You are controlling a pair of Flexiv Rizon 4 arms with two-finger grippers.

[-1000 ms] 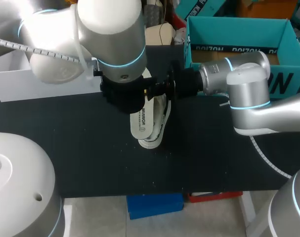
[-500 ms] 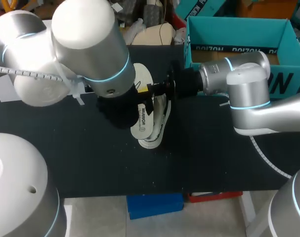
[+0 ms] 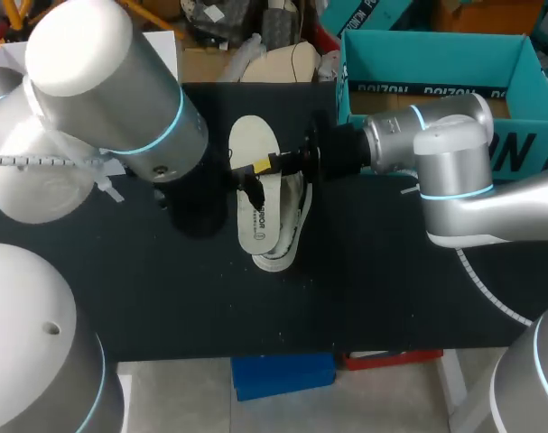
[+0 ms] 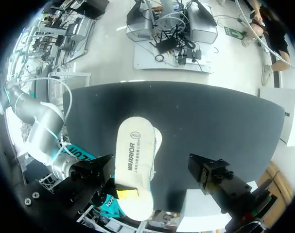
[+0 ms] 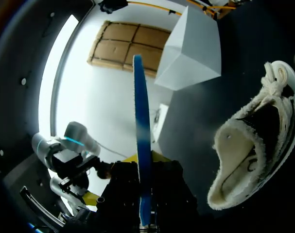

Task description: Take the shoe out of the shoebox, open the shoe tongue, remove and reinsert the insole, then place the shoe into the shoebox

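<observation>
Head view, then: who has the insole (image 3: pixel 253 153)?

The right gripper (image 3: pixel 274 165) does, clenched on one edge towards the toe end and holding the insole over the dark surface (image 3: pixel 165 289), printed side up.

Does the right wrist view agree?

Yes. There the insole stands edge-on, running straight out from between the fingers, and its blue edge shows. Both fingers press it from either side.

And the shoe (image 3: pixel 290 230)?

It stands upright on the surface, partly under the insole as seen from above. In the right wrist view it sits beside the gripper, opening towards the camera and laces at the far end.

What about the left gripper (image 4: pixel 149 171)?

Released, with its two black fingers spread wide. In the left wrist view the insole hangs between them. I cannot tell whether either finger touches it.

The shoebox (image 3: pixel 436 59)?

Teal and open at the surface's far right corner, well apart from the shoe. A white box (image 5: pixel 191 48) stands on the surface beyond the shoe.
</observation>
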